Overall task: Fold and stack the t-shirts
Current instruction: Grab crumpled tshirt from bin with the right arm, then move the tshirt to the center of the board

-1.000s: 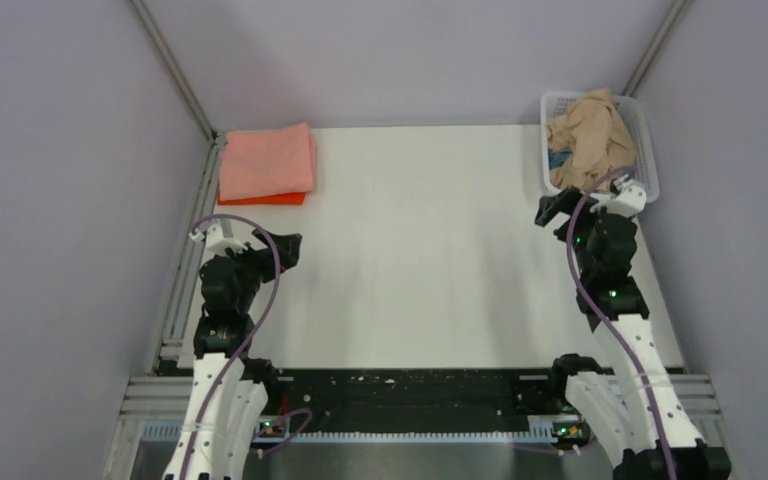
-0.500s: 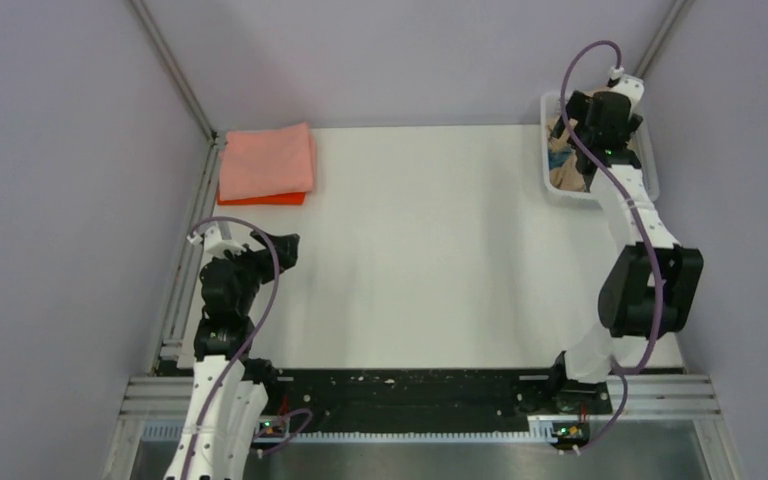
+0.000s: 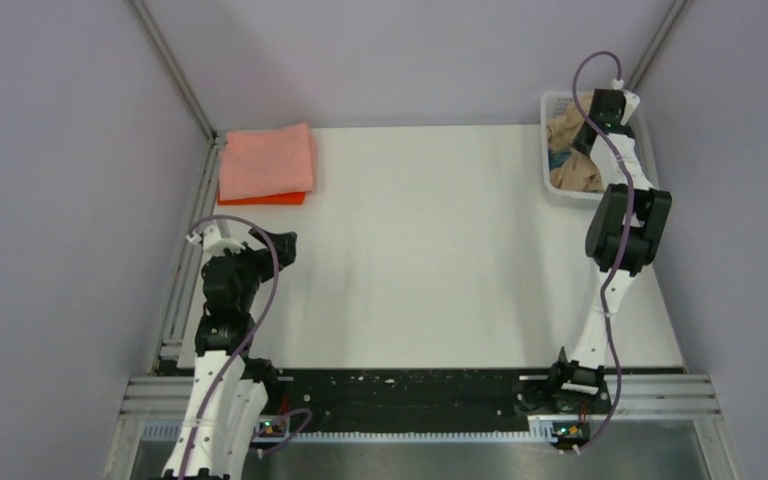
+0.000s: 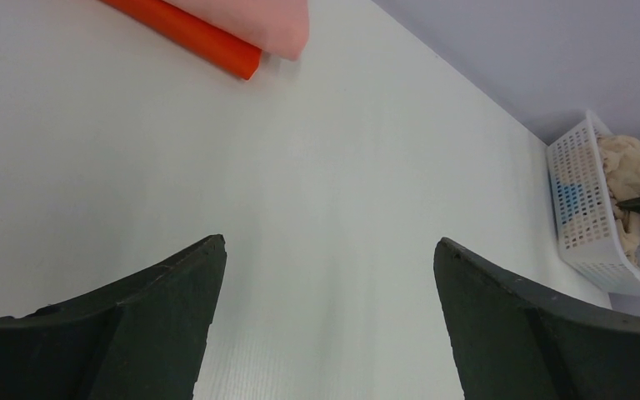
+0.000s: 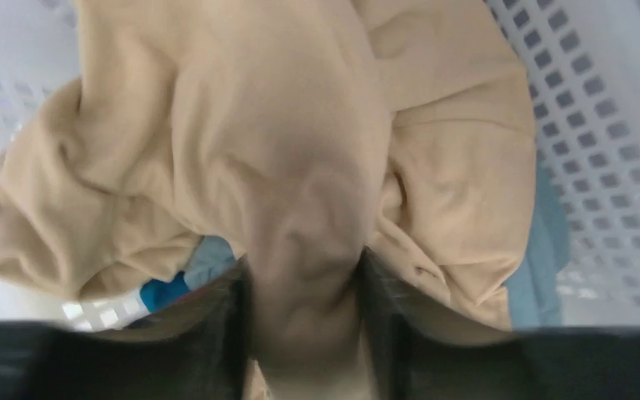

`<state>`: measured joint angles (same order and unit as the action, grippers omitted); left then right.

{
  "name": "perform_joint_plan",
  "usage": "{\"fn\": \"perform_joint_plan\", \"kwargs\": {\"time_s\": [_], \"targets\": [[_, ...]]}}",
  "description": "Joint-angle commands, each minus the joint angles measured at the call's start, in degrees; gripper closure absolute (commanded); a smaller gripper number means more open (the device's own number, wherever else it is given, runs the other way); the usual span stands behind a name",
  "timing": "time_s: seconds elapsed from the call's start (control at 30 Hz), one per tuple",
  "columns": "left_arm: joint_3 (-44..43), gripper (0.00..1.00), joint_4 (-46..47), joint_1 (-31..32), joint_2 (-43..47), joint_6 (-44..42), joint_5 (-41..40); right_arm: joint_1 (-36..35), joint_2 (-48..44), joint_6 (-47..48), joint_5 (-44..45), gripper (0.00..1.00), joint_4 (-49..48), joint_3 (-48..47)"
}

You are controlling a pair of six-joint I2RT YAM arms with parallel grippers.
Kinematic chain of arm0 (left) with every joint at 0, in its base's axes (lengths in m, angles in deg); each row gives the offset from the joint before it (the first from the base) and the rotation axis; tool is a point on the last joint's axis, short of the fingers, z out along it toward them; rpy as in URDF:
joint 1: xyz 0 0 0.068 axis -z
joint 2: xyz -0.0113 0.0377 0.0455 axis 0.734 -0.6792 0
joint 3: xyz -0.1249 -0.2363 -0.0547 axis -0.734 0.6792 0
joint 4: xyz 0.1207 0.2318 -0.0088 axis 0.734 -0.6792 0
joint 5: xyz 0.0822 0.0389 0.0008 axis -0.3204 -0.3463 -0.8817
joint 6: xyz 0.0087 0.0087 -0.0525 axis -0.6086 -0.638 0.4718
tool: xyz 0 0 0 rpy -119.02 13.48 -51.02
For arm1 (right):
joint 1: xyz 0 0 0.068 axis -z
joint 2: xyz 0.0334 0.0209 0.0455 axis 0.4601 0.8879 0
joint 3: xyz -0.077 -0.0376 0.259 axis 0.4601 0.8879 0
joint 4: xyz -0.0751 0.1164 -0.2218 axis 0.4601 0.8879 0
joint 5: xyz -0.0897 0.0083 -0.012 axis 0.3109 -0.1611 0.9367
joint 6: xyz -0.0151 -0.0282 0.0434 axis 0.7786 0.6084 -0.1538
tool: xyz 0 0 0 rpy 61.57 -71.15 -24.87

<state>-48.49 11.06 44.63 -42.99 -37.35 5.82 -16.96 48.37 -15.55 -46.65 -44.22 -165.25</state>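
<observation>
Black left gripper (image 4: pixel 329 240) well above the near-left part of the white table (image 3: pixel 420 260), jaws spread wide, nothing between them, only bare tabletop under the gap. Rest of the left arm folded back close to its base. Farther out, at the far-left corner: two folded t-shirts in a neat stack, salmon pink t-shirt (image 3: pixel 265 160) on top, orange t-shirt (image 3: pixel 260 199) underneath, orange edge peeking out along the near side. Stack well apart from the left gripper. Long reach of the right arm up the right side of the table to the far-right corner. White lattice basket (image 3: pixel 548 170) there, at the table's far-right edge. Right gripper (image 5: pixel 304 271) down inside the basket, pointing into the pile. Dark fingers (image 5: pixel 217 333) on either side of a raised ridge of the tan t-shirt (image 5: pixel 300 125), cloth bunched in the gap and touching both, so clamped on that fold. Tan t-shirt crumpled, unfolded, topmost in the basket, covering most of it. Under it: a blue t-shirt (image 5: pixel 162 293) showing at the left, a light blue-grey t-shirt (image 5: pixel 542 267) along the right, against the basket wall. Cannot tell how much of either lies hidden below. From the left wrist view, tan cloth heaped above the basket rim.
</observation>
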Motion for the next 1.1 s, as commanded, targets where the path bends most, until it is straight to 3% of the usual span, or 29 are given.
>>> {"fn": "perform_joint_plan", "kwargs": {"time_s": [0.0, 0.07, 0.13, 0.3, 0.5, 0.7, 1.07], "targets": [[-0.12, 0.01, 3.37, -0.19, -0.49, 0.44, -0.73, 1.36, -0.46, -2.39, -1.13, 0.76, 3.01, -3.16], [-0.29, 0.01, 3.16, -0.22, -0.43, 0.34, -0.77, 1.57, -2.02, -1.74, -1.18, 0.92, 2.21, -3.52], [-0.43, 0.01, 2.68, -0.19, -0.41, 0.31, -0.78, 1.6, -4.36, -0.77, -1.38, 1.0, 1.45, -4.0], [-0.49, 0.01, 2.29, -0.2, 0.23, 0.36, -0.15, 1.56, -13.98, 2.89, -6.02, 1.0, -2.48, -3.51], [-0.65, 0.01, 1.8, -0.22, 1.76, -0.04, 1.73, 1.35, -29.71, 7.23, -15.91, 1.0, -14.91, 5.42], [-0.5, 0.01, 1.55, -0.19, 3.91, -0.12, 1.87, -0.45, -38.64, 5.94, -28.58, 1.0, -13.23, 3.77], [-1.5, 0.01, -1.32, -0.15, 5.77, 0.92, 2.71, -18.22, -47.69, 1.27, -49.15, 1.0, -13.27, 0.8]]}}
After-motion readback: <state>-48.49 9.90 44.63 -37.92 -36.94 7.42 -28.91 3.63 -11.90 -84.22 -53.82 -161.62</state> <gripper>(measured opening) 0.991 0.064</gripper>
